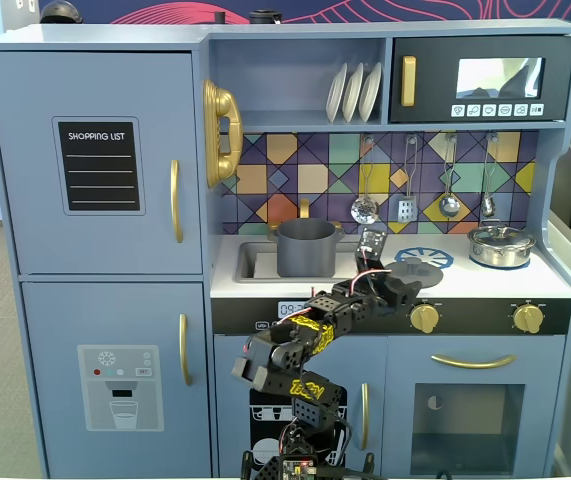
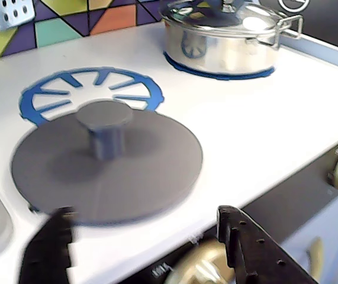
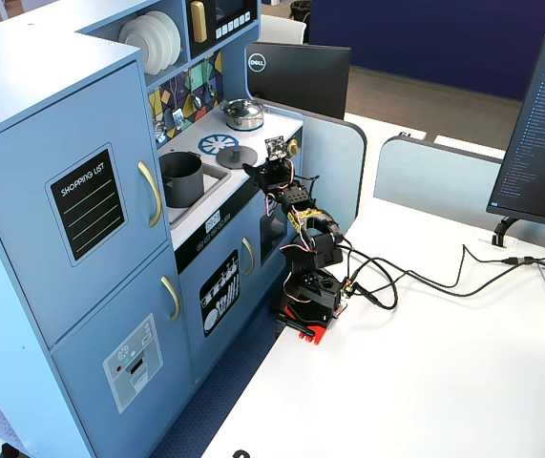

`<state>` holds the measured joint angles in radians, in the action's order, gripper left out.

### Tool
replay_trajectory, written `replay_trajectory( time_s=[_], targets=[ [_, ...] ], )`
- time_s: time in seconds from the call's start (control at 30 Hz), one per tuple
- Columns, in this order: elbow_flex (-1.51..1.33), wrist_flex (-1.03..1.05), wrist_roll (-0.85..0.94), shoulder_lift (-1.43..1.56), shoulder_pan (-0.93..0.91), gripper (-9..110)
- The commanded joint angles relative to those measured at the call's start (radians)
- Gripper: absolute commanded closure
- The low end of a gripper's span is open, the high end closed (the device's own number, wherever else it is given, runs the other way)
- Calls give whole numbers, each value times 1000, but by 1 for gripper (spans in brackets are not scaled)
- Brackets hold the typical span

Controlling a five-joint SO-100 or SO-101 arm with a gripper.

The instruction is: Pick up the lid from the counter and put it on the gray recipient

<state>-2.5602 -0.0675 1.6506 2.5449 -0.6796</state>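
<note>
The lid [image 2: 106,165] is a flat matte dark-gray disc with a center knob. It lies flat on the white counter and partly covers a blue burner ring [image 2: 92,89]. Both fixed views show the lid [image 1: 417,268] [image 3: 237,156] to the right of the sink. The gray recipient [image 1: 306,247] [image 3: 181,178] stands upright in the sink, uncovered. My gripper [image 2: 144,212] is open at the counter's front edge, with its fingertips [image 2: 231,222] just short of the lid's near rim. Nothing is between the jaws. The left finger looks blurred.
A shiny steel pot with its own lid [image 2: 222,35] [image 1: 501,245] sits on the far right burner. Gold stove knobs [image 1: 424,318] line the black front panel below the counter edge. Utensils [image 1: 406,185] hang on the tiled back wall above the counter.
</note>
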Motion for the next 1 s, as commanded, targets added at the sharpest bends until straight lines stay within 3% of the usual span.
replay_trajectory(
  time_s=[0.0,0.97],
  targets=[
    [23,-98,-14,-38,25,67],
    [431,-302,-9,-606,58,72]
  ],
)
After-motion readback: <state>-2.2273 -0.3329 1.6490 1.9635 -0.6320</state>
